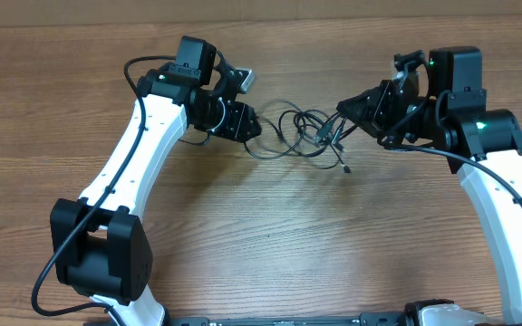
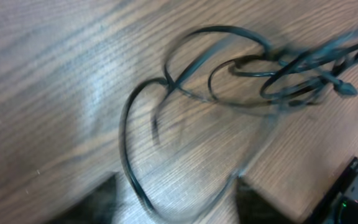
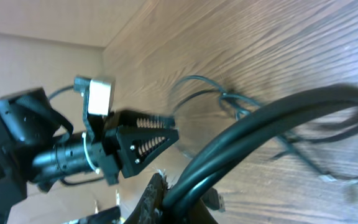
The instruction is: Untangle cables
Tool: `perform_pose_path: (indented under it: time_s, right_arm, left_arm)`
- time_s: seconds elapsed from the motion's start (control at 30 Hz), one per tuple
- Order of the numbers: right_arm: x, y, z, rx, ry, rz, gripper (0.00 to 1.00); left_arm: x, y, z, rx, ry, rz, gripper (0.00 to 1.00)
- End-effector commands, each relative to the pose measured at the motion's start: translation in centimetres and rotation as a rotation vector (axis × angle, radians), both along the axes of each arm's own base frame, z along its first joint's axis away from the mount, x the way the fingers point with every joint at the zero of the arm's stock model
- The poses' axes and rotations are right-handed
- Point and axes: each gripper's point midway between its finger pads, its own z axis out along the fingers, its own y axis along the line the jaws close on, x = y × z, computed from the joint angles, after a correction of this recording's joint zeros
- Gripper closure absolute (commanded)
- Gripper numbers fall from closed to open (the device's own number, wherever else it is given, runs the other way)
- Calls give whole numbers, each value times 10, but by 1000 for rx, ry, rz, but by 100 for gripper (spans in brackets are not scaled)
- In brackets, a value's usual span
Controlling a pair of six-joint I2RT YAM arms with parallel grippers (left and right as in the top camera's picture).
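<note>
The cables hang as a loose tangle of thin black loops above the wooden table between my two grippers. In the left wrist view the loops are blurred. One loop runs between the spread fingers of my left gripper, which is open. From overhead, my left gripper sits at the tangle's left edge. My right gripper is at the tangle's right edge. In the right wrist view it is shut on a black cable strand that arcs up close to the camera. A silver-tipped plug shows beside the jaws.
The wooden table stretches towards the front. A loose plug end trails from the tangle towards the front. The left arm's gripper and wrist camera face the right gripper across the tangle. A beige wall stands behind the table.
</note>
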Motion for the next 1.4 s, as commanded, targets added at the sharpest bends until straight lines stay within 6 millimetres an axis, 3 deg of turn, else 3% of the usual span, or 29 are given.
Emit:
perform_pose_path:
  time_s: [0.0,0.33,0.6,0.77,1.0,1.23,1.37]
  right_arm:
    - [-15,18,27,90,-49,102,97]
    - [-40,34,70,221,-158,250,96]
    - [-55,18,103,143,-265,142,96]
    - [-63,-2,99,33,-263,24,96]
    - [-73,-14,99,-33,-277,-21,96]
    - [-75,-16,97,-43,-269,-26,96]
    - [-74,-17,96,-54,-275,-30,96]
  left_arm:
    - [3,-7,6,-20,-55,-45,23]
    - [0,-53,14,-286,32,-105,18]
    - [-6,-82,-22,-314,99,-178,18]
    - [-9,-117,-17,-381,33,-274,17]
    - [-21,-153,-8,-409,-52,-371,18]
    - [-18,-165,-30,-285,6,-227,18]
    - [-22,-186,-35,-309,58,-172,19]
